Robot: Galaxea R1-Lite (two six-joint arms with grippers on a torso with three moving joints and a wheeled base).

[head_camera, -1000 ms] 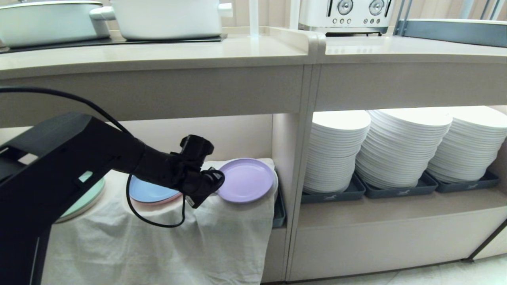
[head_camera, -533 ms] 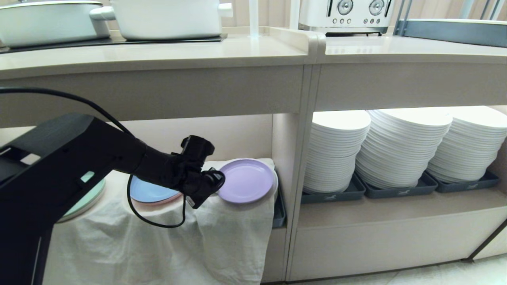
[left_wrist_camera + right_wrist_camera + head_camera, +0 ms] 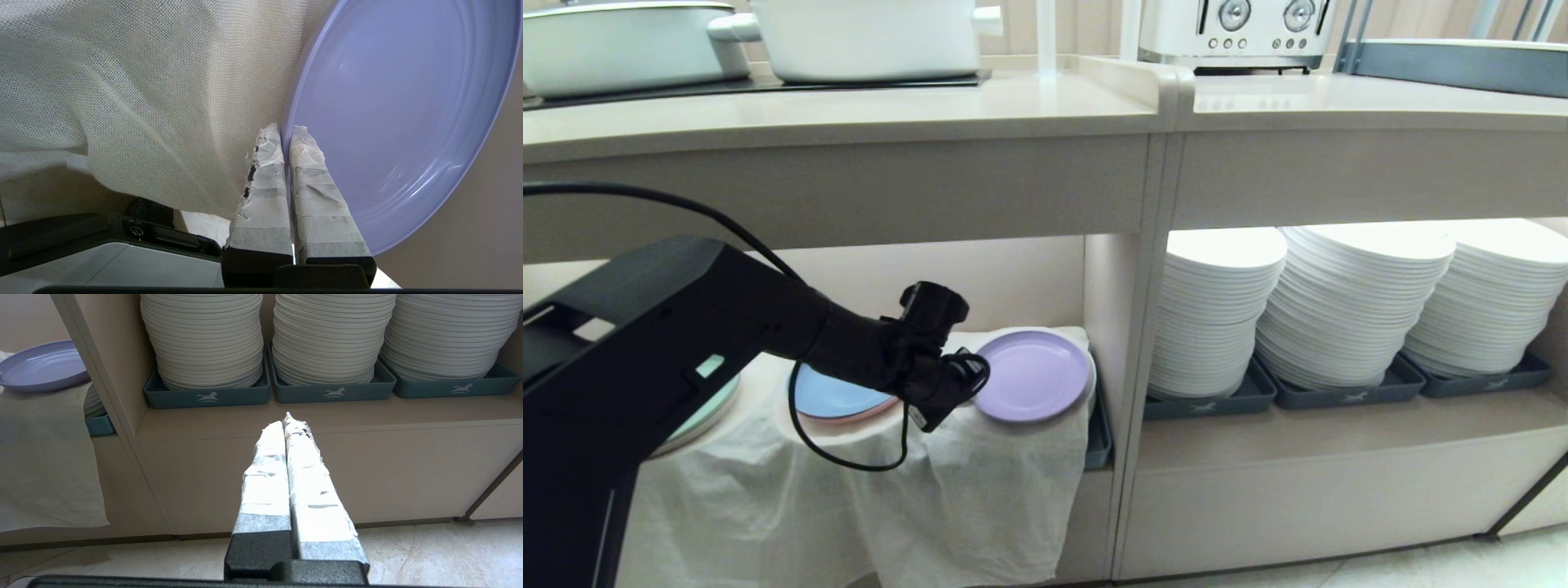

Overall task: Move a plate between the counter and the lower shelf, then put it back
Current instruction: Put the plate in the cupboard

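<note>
The lavender plate [image 3: 1032, 375] lies on the white cloth [image 3: 980, 490] draped over the stacks in the lower shelf [image 3: 1013, 278], at the right end of that compartment, beside the upright divider. A light blue plate [image 3: 837, 394] and a mint green plate [image 3: 698, 412] lie further left on the same cloth.

The left gripper [image 3: 964, 384] is at the plate's left rim. In the left wrist view the taped jaws are clenched on the rim of the plate [image 3: 400, 122], one finger above it and one below; the cloth [image 3: 143, 102] hangs just beside them. Whether the lower finger has also caught a fold of cloth cannot be confirmed from this angle.

The right gripper [image 3: 288, 420] is parked low in front of the compartment holding the tall white plate stacks [image 3: 204, 339], jaws pressed together and empty.

Step in hand, as judged: the plate is set down on the shelf, still between the jaws, ready for release.

Next move requires:
- opening the left jaws to let go of the plate;
- leaving it on the lower shelf;
- avoiding drag on the cloth.
</note>
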